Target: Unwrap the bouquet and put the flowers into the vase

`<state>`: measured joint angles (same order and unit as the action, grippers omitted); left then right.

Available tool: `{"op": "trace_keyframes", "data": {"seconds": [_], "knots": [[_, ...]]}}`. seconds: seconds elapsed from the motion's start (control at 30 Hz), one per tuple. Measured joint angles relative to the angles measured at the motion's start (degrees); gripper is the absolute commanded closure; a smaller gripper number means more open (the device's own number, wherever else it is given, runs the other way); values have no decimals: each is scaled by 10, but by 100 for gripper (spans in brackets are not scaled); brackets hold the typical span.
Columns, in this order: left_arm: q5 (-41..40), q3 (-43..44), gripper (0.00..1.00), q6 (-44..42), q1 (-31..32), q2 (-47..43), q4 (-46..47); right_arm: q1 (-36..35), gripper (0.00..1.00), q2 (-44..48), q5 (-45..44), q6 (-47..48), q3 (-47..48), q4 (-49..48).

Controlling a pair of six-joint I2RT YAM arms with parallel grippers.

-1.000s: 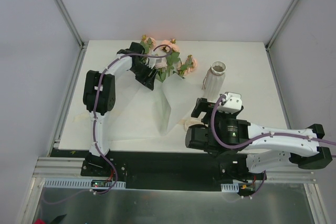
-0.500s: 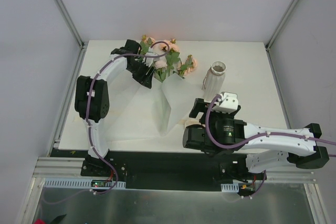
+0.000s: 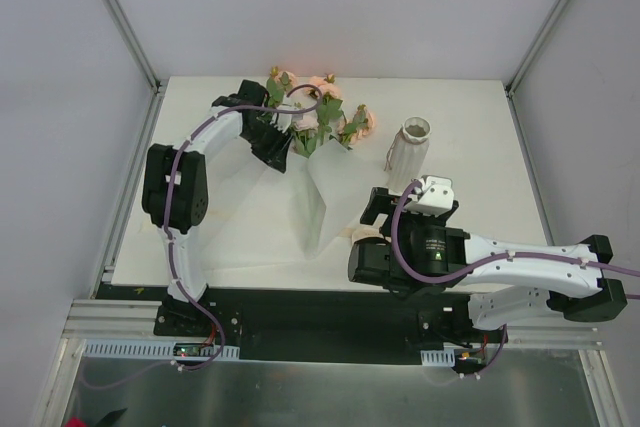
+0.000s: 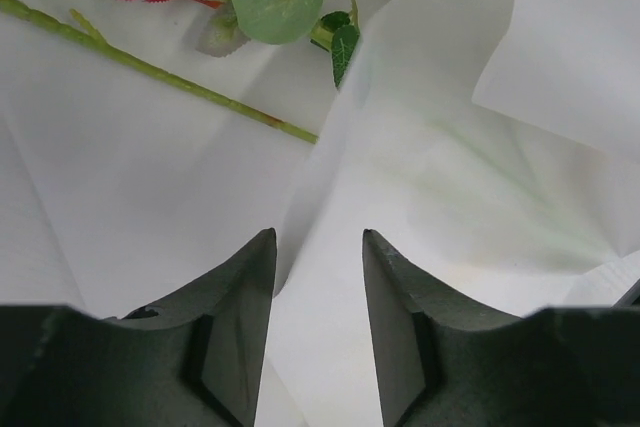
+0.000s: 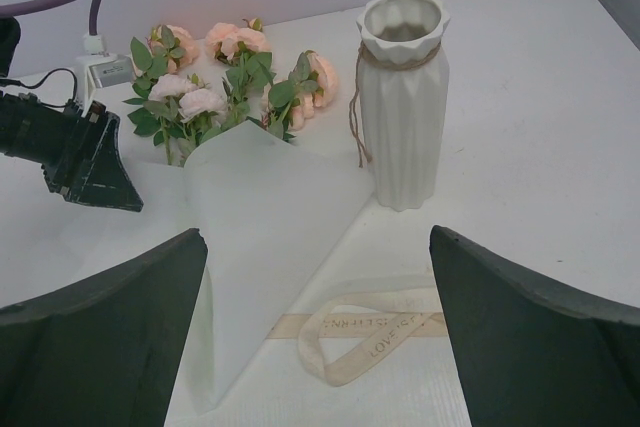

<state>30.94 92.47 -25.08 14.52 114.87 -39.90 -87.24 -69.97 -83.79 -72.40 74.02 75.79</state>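
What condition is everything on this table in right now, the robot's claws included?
White paper wrap: untied, loosened, cupping the stems.
Peach-pink flowers with green leaves: lying in the wrap, not in the vase.
Off-white ribbed ceramic vase: upright, no flowers in it.
Cream printed ribbon: untied, lying loose before the vase.
Left gripper: open, jaws astride a paper fold.
Right gripper: wide open, holding nothing.

We record both arms as white shells over black joint housings. The left arm carries a purple cable running along its length; the right arm has the same, plus a white camera block at the wrist. Fingers are matte black, wedge-shaped.
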Motion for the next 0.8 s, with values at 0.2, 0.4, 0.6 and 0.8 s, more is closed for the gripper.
{"op": "trace_keyframes", "data": {"seconds": [0.2,0.4,0.6,0.8], "knots": [[-12,1,100,1,0,2,6,0,3,0,0,0,0,0],[-20,1,100,2,0,2,17,0,3,0,0,4,12,0],[-20,-29,100,2,9,-49,17,0,3,-6,0,29,52,1],[-5,-67,100,-2,63,-213,-3,7,3,-17,0,68,110,1]]}}
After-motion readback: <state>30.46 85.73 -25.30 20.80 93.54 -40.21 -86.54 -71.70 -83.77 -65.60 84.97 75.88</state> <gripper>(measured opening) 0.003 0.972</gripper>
